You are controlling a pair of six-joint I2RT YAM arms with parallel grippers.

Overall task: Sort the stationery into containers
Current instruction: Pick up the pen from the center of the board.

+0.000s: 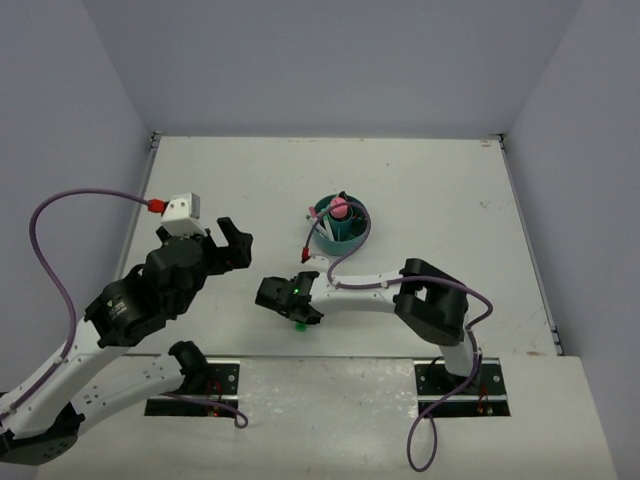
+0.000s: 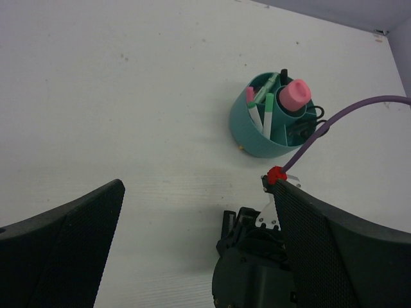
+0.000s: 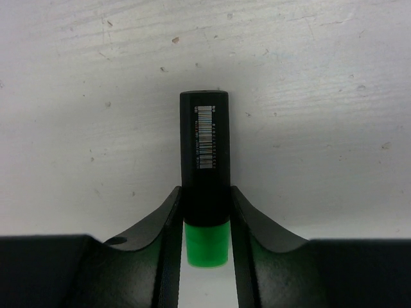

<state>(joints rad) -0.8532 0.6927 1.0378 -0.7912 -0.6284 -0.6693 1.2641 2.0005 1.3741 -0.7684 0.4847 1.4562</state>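
My right gripper [image 3: 205, 196] is shut on a green highlighter [image 3: 204, 147], a black barrel with a barcode and a green cap, lying on the white table. Both jaws press its sides just above the cap. From above, the right gripper [image 1: 290, 298] is low at the table's near middle, with the highlighter's green end [image 1: 298, 325] showing under it. The teal round organizer [image 1: 338, 225] [image 2: 266, 131] stands behind it, holding a pink-capped glue stick [image 2: 297, 95], green and white pens [image 2: 268, 110] and a black-handled item. My left gripper [image 1: 228, 245] [image 2: 199, 250] hovers open and empty to the left.
The right arm's purple cable [image 2: 334, 122] runs past the organizer's right side. The right wrist body [image 2: 257, 263] sits just in front of my left gripper's right finger. Grey walls enclose the white table [image 1: 450, 180] on three sides.
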